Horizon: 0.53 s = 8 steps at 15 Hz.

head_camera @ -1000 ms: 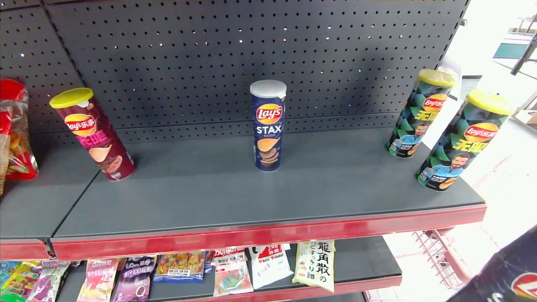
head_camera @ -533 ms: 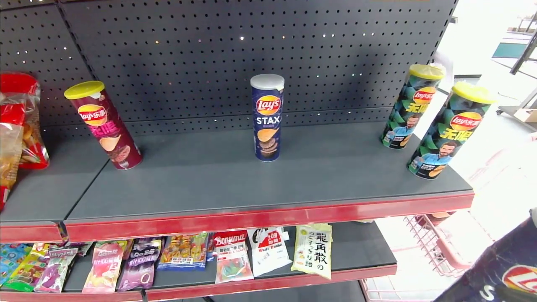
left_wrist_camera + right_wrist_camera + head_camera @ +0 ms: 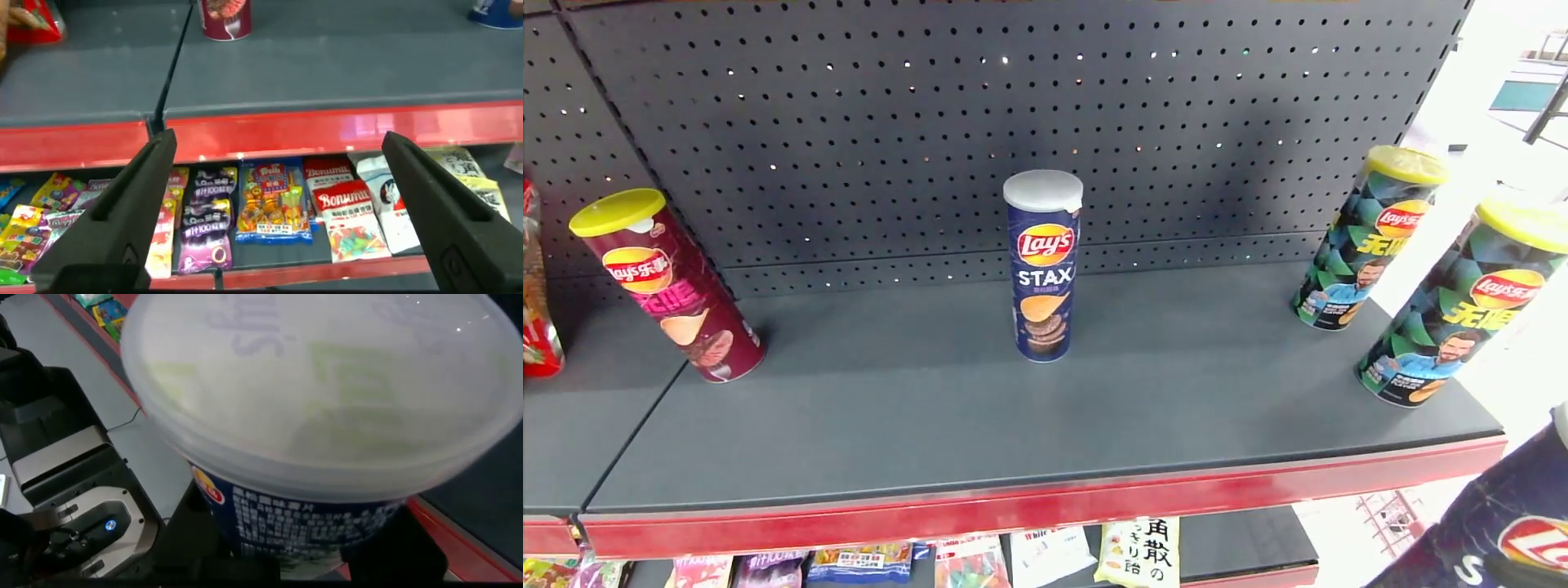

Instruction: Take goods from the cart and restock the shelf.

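At far left of the upper shelf (image 3: 915, 425) stand a red snack bag (image 3: 533, 327) and a maroon can (image 3: 666, 286). The left gripper (image 3: 278, 137) hangs in front of the red front lip (image 3: 1045, 502), fingers wide apart and empty, facing sachets (image 3: 274, 204) on the lower tier. Centre: a blue can (image 3: 1044, 265) stands upright near the pegboard back (image 3: 931, 122). Right: a rear green can (image 3: 1372, 237) and a front green can (image 3: 1462, 302), the latter close to the shelf's front corner. Lower right: the carried can (image 3: 1499, 531), the item to stock, lies below and off the shelf's right end, the right gripper (image 3: 310, 559) apparently clamped on its lower body.

Suggested method: lift the carried can above the lip before moving inward, keep it upright, and set it beside the matching blue can. Open room is widest on either side of the blue can; the green pair narrows the right-hand approach.
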### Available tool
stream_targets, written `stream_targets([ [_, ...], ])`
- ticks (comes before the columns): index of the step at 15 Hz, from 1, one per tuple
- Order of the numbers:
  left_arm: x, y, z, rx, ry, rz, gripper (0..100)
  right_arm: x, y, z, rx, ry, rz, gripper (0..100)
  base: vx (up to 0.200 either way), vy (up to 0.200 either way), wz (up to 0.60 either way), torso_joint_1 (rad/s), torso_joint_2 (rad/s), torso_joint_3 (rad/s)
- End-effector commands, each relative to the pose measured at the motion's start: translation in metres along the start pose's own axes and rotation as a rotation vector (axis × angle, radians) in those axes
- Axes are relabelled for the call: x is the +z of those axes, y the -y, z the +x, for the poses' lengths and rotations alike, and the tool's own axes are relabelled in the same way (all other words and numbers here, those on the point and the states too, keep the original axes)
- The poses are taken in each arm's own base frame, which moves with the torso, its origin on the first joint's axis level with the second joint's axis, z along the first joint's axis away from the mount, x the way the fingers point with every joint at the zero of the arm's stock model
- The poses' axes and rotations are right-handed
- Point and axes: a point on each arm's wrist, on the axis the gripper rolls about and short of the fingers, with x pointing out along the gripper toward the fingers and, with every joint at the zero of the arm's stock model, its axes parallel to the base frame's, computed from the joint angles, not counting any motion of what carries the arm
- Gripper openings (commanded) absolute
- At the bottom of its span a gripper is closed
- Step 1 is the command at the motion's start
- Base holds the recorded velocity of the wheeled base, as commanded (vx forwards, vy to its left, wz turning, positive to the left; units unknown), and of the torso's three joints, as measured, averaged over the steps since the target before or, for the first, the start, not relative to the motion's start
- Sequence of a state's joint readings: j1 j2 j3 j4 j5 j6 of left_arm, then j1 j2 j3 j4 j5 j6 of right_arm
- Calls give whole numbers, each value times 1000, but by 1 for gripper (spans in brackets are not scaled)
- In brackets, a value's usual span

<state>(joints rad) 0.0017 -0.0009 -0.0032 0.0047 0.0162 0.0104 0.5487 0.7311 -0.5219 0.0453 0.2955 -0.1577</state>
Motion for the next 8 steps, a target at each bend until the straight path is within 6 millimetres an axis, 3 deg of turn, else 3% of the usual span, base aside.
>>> stream_targets([
  [1, 0, 0, 0, 1, -1, -1, 100, 0, 0, 0, 1, 1, -1, 0, 0, 0, 0, 0, 0, 0],
  [8, 1, 2, 0, -88, -1, 9, 100, 1, 1, 3, 5, -7, 0, 0, 0, 0, 0, 0, 0, 0],
])
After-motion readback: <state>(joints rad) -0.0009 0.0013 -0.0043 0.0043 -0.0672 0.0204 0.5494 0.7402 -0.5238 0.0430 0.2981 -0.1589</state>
